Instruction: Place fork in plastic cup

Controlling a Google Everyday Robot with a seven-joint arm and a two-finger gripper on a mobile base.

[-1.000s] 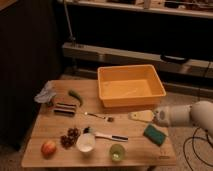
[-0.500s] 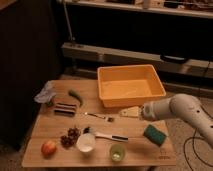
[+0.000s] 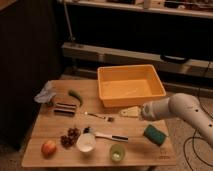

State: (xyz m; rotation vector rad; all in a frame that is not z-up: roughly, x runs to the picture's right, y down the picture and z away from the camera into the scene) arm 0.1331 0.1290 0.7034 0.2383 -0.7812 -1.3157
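White-armed gripper (image 3: 129, 112) hangs over the table (image 3: 50, 125), just in front of the orange tub (image 3: 132, 101); how wide it stands cannot be told. Left of it in view, near but apart, the fork (image 3: 98, 117) lies flat. A green sponge (image 3: 154, 134) sits on its other side. Farther out, at the table's front edge, the cup (image 3: 117, 152) stands beside a white bowl (image 3: 85, 142).

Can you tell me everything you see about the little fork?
The fork is small, thin and silvery, like metal, with a darker end on its right. It lies flat on the wooden table, near the middle, in front of the orange bin. Only the table touches it. The gripper is just to its right, apart from it. The green plastic cup sits nearer the front edge, also apart.
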